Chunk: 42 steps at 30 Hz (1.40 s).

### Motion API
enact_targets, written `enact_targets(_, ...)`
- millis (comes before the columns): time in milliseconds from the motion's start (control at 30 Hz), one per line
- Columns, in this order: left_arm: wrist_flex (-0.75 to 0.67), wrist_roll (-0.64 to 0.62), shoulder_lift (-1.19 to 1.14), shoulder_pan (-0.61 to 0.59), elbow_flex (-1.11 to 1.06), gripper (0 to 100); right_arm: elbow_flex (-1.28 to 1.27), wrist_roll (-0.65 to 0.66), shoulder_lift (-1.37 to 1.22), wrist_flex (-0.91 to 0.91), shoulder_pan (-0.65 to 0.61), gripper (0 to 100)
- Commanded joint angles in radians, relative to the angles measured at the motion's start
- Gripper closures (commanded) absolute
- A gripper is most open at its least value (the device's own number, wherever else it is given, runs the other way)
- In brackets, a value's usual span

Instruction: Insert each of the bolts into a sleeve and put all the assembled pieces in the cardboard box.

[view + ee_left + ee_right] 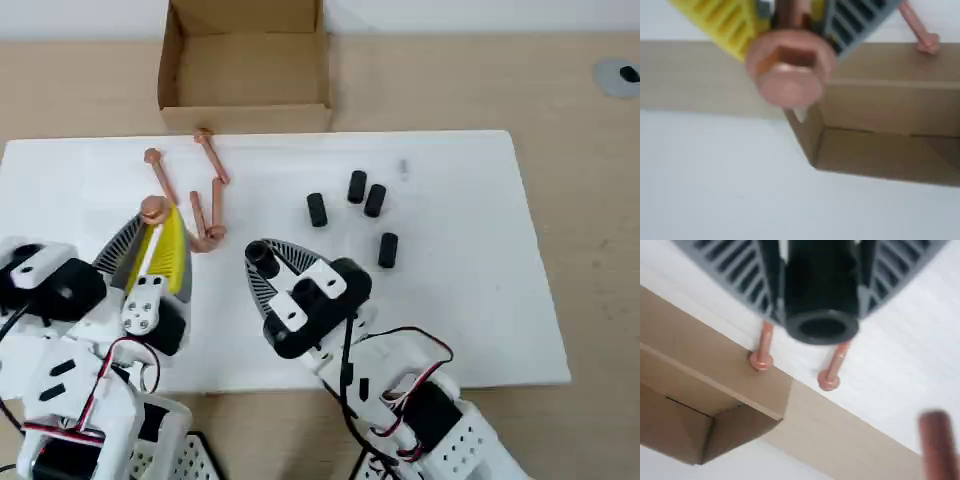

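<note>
Spanning the tan table [590, 200], a white mat [470, 300] beside the cardboard box [245, 70]

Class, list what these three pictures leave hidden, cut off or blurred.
1. Left wrist view: held bolt, shank cut off by the frame edge.
2. High view: cardboard box, far rim cut off by the frame edge.
3. Right wrist view: reddish shape at the corner, too blurred to identify.

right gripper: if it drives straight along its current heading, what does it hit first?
Likely the two loose bolts on the mat just ahead of the right gripper. Its height above the mat is unclear, so it may pass over them.
</note>
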<state>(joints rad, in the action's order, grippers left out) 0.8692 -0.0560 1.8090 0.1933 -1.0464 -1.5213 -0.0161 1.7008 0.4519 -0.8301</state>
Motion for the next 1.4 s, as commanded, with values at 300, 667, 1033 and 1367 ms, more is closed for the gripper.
enact_targets(300, -0.038, -0.008, 0.001, 0.149, -0.002, 99, -0.051, 0.008, 0.021, -0.032, -0.09, 98.8)
enact_targets(667, -0.112, -0.052, 0.005, 0.147, -0.13, 99, -0.031, 0.006, 0.021, -0.032, -0.087, 98.8)
enact_targets(1033, -0.114, -0.058, 0.005, 0.147, -0.161, 99, 0.012, -0.026, 0.021, -0.038, -0.085, 98.8)
enact_targets(1367, -0.112, -0.055, 0.005, 0.149, -0.087, 99, -0.097, -0.058, 0.021, -0.227, -0.062, 98.8)
